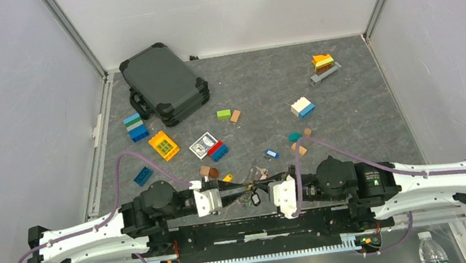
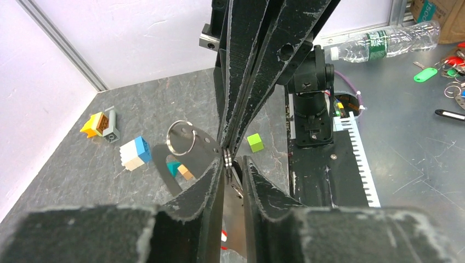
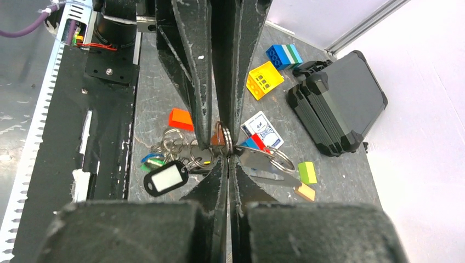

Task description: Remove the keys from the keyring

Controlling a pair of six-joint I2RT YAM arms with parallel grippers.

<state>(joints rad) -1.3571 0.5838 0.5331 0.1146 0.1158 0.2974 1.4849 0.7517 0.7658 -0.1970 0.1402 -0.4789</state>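
keyring (image 1: 252, 186) between left gripper (image 1: 243, 188) and right gripper (image 1: 262, 187) near the table's (image 1: 352, 129) front edge from above, keys (image 1: 253, 198) dangling beneath, left wrist view, left gripper's jaws slightly parted around the keyring, right wrist view, right gripper pinched tight on the keyring, keys bunched to its left

A robotics lab test cell: white panel walls (image 1: 220, 4) on aluminium posts (image 1: 71, 30) close in a grey tabletop (image 1: 365, 121). A left arm (image 1: 87, 235) and a right arm (image 1: 427, 181) are bolted along its near edge, trailing purple cables (image 3: 24, 26). Toy building blocks (image 1: 302, 107) and a black case (image 1: 165, 82) lie scattered on it. Beyond that edge a metal bench (image 2: 417, 142) carries a water bottle (image 2: 384, 41), loose key tags (image 2: 425, 74) and a cardboard box (image 2: 438, 8)
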